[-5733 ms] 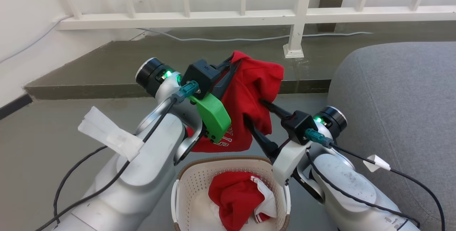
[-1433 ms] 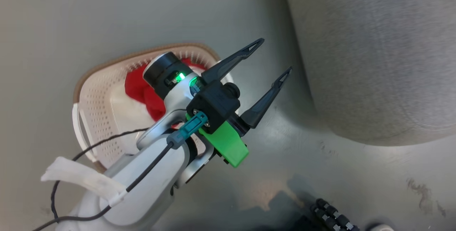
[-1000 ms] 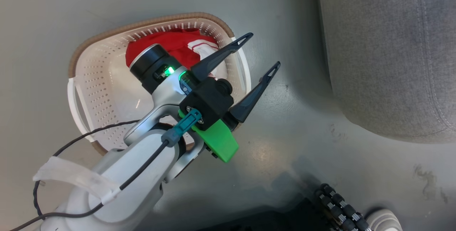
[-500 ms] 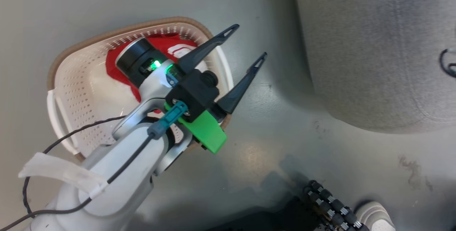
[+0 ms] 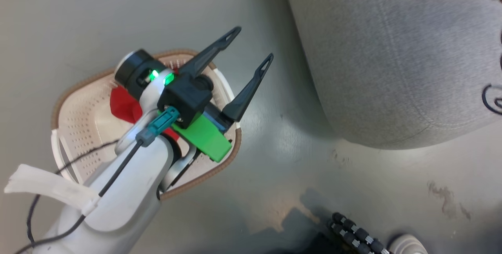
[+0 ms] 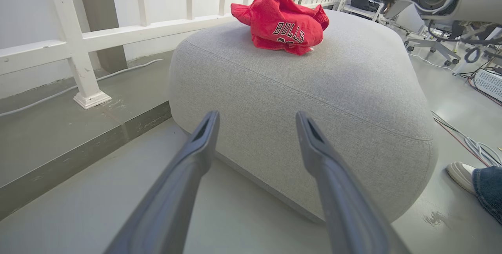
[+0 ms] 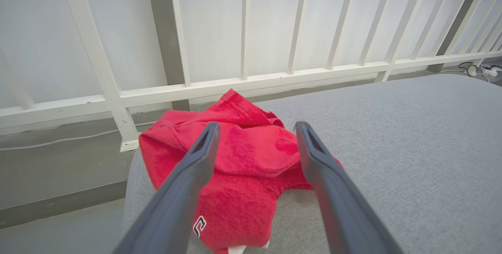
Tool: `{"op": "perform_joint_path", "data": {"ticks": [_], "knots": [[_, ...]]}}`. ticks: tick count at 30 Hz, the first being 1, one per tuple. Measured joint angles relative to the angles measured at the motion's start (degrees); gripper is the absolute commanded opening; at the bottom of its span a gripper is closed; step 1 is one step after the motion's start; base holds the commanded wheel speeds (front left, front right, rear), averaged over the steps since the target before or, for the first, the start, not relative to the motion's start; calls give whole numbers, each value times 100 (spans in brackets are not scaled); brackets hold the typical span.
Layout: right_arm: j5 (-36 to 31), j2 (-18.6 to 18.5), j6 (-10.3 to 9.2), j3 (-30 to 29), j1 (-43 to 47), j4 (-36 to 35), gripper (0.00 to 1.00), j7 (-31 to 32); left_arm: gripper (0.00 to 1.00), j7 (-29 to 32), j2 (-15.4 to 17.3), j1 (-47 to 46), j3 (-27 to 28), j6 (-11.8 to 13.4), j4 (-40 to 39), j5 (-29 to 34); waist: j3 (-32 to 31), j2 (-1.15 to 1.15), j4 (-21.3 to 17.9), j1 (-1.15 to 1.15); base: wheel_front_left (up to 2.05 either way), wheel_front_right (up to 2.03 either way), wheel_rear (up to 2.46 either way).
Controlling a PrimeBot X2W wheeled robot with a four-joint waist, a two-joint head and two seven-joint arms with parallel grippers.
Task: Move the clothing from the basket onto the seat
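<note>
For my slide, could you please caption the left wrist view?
Open left tool faces grey seat bearing red BULLS garment.

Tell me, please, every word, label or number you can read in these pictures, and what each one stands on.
"BULLS": white, dark-outlined letters on the red garment lying on the seat, left wrist view.
Marks just under "BULLS": tucked into a fold, unreadable.
One white outlined character near the same garment's lower edge, right wrist view: partly folded over, not surely readable.
</note>
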Motion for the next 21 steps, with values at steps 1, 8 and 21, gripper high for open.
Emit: {"op": "perform_joint_path", "data": {"ticks": [1,8,21], "knots": [[-7,-34,10,-30,88,-65,100,0,100,-55,-15,59,14,0,42,-36,-72,0,-7,0,0,0,0],[-181,-74,122,-9,653,-446,100,0,100,-422,-109,331,304,107,345,-276,-599,0,27,0,0,0,0],[-428,448,302,520,1641,-932,100,-15,100,-740,-115,1139,1069,624,900,-604,-1586,0,459,-1,0,0,0]]}}
